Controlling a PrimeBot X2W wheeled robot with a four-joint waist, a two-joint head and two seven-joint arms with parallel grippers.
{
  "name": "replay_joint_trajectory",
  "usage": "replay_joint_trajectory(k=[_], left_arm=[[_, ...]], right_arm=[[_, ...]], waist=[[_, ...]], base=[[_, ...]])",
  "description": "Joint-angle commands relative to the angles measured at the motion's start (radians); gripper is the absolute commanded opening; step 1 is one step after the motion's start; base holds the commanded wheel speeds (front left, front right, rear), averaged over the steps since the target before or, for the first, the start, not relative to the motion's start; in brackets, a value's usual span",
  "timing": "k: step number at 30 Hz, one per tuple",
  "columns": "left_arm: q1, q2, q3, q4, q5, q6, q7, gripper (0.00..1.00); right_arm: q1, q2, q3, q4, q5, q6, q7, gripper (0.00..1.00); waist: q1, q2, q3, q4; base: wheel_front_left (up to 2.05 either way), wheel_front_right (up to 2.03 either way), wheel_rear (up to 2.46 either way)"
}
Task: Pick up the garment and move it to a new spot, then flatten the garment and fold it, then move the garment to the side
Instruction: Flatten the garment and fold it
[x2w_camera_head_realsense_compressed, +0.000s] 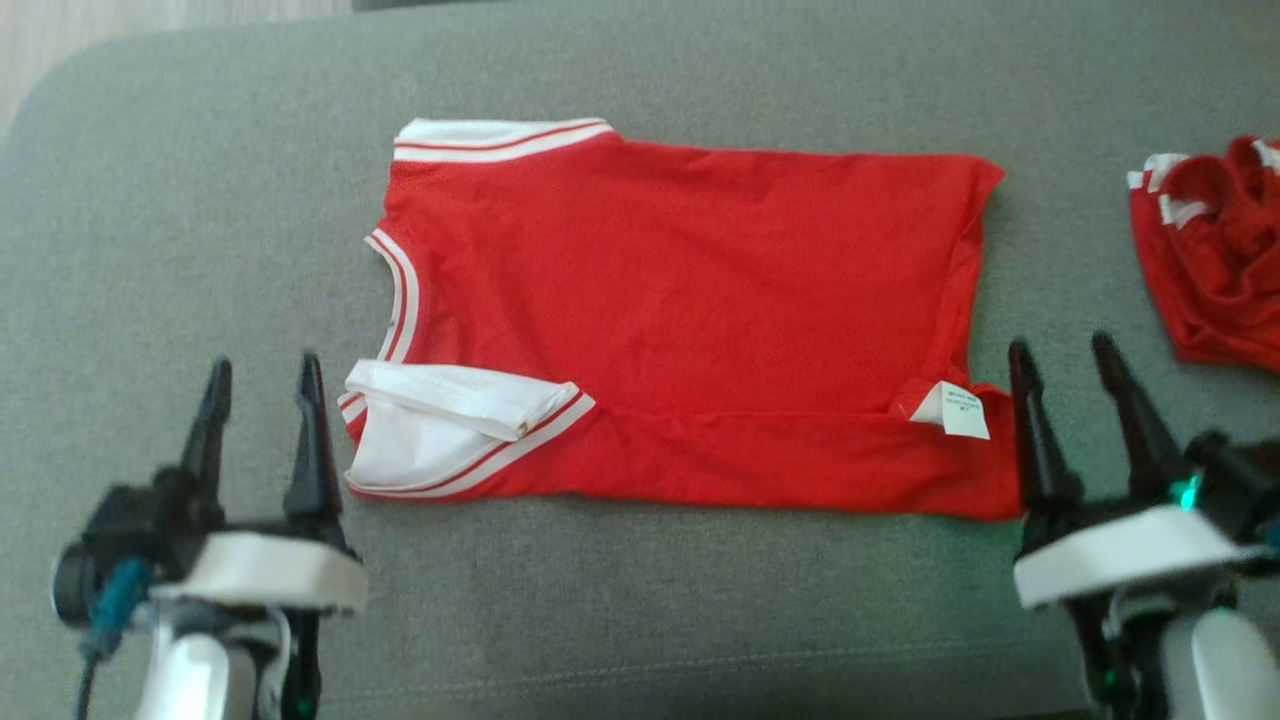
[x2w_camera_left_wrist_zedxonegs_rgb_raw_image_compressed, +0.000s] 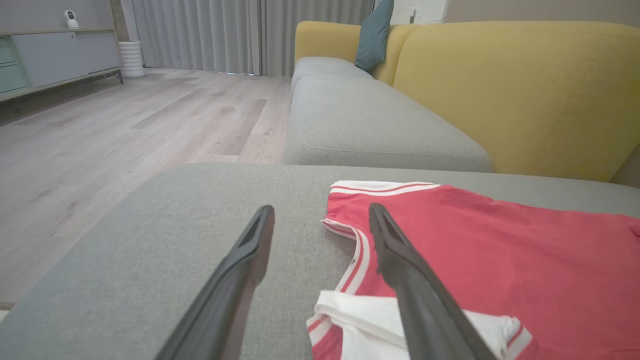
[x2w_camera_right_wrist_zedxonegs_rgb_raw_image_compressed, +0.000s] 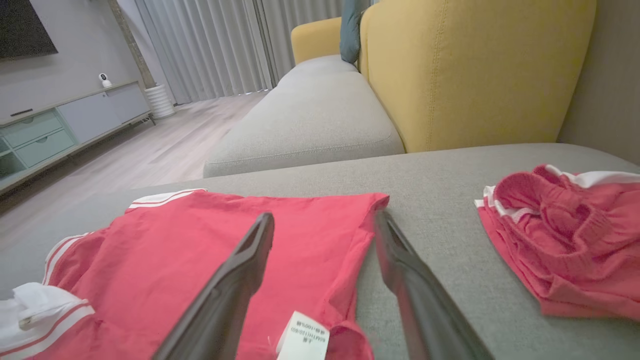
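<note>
The shirt (x2w_camera_head_realsense_compressed: 680, 300) looks soft, light and limp; take hold at its near corners. Left gripper (x2w_camera_head_realsense_compressed: 265, 362) and right gripper (x2w_camera_head_realsense_compressed: 1060, 342) flank it, jaws wide apart, holding nothing.

Soft, even daylight filtering through curtains (x2w_camera_left_wrist_zedxonegs_rgb_raw_image_compressed: 200, 35), faint shadows edging the garment (x2w_camera_head_realsense_compressed: 680, 300), head view slightly blurring, wrist-view edges bending.

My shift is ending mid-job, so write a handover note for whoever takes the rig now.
Left gripper: open, empty, beside the near sleeve-end corner of the red shirt.
Right gripper: open, empty, beside the near hem-end corner and the care label.
Done: shirt flat on the grey cushion, near long edge folded over.
A second red garment lies crumpled to the right.
Left: remaining folds, then move the shirt aside.
</note>
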Motion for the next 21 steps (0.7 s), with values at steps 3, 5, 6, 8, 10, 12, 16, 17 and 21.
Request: replay_joint_trajectory(k=[3, 5, 6, 8, 10, 12, 16, 17, 21], left_arm=[[0.02, 0.004, 0.02, -0.028, 0.016, 0.01, -0.021, 1.0], [0.044, -0.001, 0.013, -0.017, 0.018, 0.013, -0.026, 1.0], [0.054, -0.003, 0.01, -0.013, 0.019, 0.014, -0.028, 1.0], [0.067, -0.007, 0.006, -0.003, 0.017, 0.015, -0.031, 1.0], [0.074, -0.009, 0.001, 0.004, 0.015, 0.016, -0.032, 1.0], [0.077, -0.01, -0.003, 0.009, 0.014, 0.015, -0.032, 1.0], [0.077, -0.009, -0.009, 0.023, 0.005, 0.01, -0.023, 1.0], [0.075, -0.009, -0.01, 0.026, 0.003, 0.008, -0.023, 1.0], [0.062, -0.006, -0.025, 0.055, -0.008, -0.011, -0.009, 1.0]], right_arm=[[0.033, 0.001, 0.039, -0.046, -0.015, -0.001, -0.022, 1.0], [0.052, 0.006, 0.05, -0.049, -0.019, -0.001, -0.03, 1.0], [0.06, 0.007, 0.054, -0.049, -0.022, -0.001, -0.032, 1.0], [0.068, 0.011, 0.062, -0.049, -0.023, -0.001, -0.034, 1.0], [0.072, 0.013, 0.068, -0.05, -0.023, -0.001, -0.033, 1.0], [0.075, 0.015, 0.069, -0.048, -0.024, -0.001, -0.03, 1.0], [0.078, 0.017, 0.071, -0.045, -0.01, -0.001, -0.022, 1.0], [0.08, 0.018, 0.072, -0.042, -0.009, -0.001, -0.015, 1.0], [0.079, 0.014, 0.071, -0.022, -0.007, -0.001, -0.004, 1.0]], waist=[[0.0, 0.0, -0.028, -0.002], [0.0, 0.0, -0.041, -0.002], [0.0, 0.0, -0.048, -0.003], [0.0, 0.0, -0.057, -0.002], [0.0, 0.0, -0.063, -0.002], [0.0, 0.0, -0.069, -0.001], [0.0, 0.0, -0.075, -0.001], [0.0, 0.0, -0.075, -0.001], [0.0, 0.0, -0.068, -0.002]], base=[[0.0, 0.0, 0.0], [0.0, 0.0, 0.0], [0.0, 0.0, 0.0], [0.0, 0.0, 0.0], [0.0, 0.0, 0.0], [0.0, 0.0, 0.0], [0.0, 0.0, 0.0], [0.0, 0.0, 0.0], [0.0, 0.0, 0.0]])
